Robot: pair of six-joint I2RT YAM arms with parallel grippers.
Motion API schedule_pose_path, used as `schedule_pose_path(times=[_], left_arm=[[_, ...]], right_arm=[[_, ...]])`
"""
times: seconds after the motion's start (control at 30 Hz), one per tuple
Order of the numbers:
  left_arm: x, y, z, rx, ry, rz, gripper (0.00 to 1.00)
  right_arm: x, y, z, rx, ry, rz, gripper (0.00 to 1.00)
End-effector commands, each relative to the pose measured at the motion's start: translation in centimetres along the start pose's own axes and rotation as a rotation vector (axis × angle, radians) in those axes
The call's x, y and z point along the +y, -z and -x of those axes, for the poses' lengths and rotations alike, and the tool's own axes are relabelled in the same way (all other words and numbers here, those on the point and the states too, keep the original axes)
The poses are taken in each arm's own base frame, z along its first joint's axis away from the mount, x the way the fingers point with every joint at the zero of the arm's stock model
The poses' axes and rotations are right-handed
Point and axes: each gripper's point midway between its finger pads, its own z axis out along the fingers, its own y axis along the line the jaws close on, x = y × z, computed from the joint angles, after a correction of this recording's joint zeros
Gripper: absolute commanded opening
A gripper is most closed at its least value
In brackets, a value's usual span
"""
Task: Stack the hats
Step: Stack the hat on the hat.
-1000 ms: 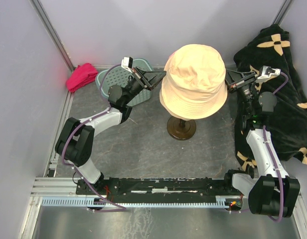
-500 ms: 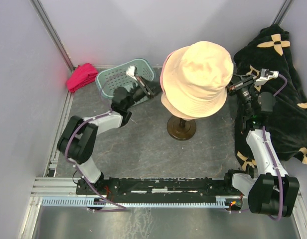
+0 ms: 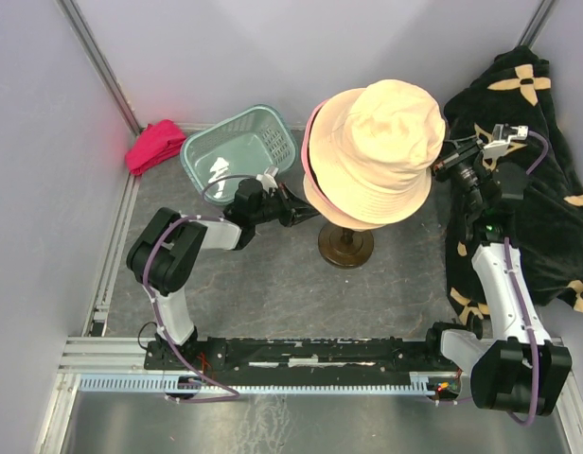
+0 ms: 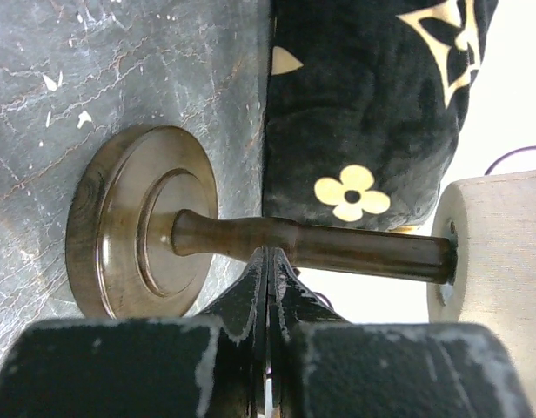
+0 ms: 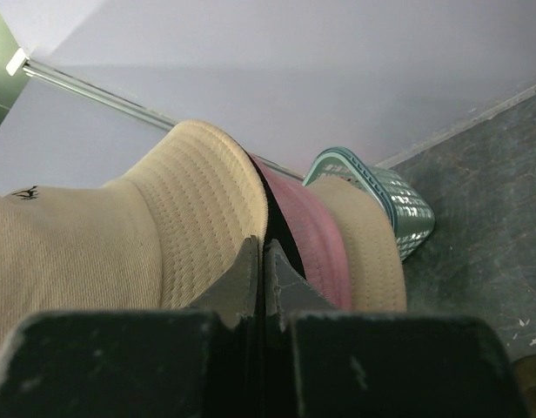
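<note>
Atop the wooden stand (image 3: 345, 244) at mid-table sit the hats (image 3: 372, 151), cream outermost, likely light and floppy, best pinched at the brim, while the left gripper (image 3: 304, 214) by the stand's stem and the right gripper (image 3: 450, 157) at that brim both show jaws pressed together.

A cream fabric bucket hat (image 3: 377, 147) with a stitched round brim sits on top of a stack of hats on a dark wooden stand (image 3: 345, 244), tilted so its crown leans to the upper right in the top view. Under its brim the right wrist view shows a thin black layer (image 5: 277, 228), then a pink fabric brim (image 5: 316, 244), then a tan fabric brim (image 5: 364, 252), all nested closely.
</note>
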Motion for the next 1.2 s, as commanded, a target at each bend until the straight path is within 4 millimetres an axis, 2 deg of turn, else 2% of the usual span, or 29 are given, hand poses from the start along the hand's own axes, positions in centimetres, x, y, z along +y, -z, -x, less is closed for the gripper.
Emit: schedule_pose_path(times=[0.0,0.27,0.53,0.83,0.97,1.17], left_arm=[[-1.9,0.4,0.4,0.001,0.031,-0.027,0.03],[-5.4,0.7,1.4,-0.013,-0.023,-0.076,0.03],[-10.4,1.6,4.3,-0.080,-0.099,-0.097,0.05],[-14.0,4.6,7.5,-0.209,-0.115,-0.082,0.23],[-15.2,5.8,8.5,-0.257,-0.114,-0.077,0.31],[-17.4,8.6,10.6,-0.368,-0.145,-0.064,0.36]], right_arm=[[-1.2,0.1,-1.1,0.072,0.025,-0.070,0.01],[2.1,-0.4,0.0,0.065,0.049,0.009,0.06],[5.0,-0.8,0.5,0.071,0.063,0.072,0.19],[6.2,-1.4,0.0,0.104,0.066,0.101,0.40],[6.5,-1.5,0.0,0.105,0.068,0.106,0.46],[6.9,-1.3,0.6,0.079,0.091,0.088,0.51]])
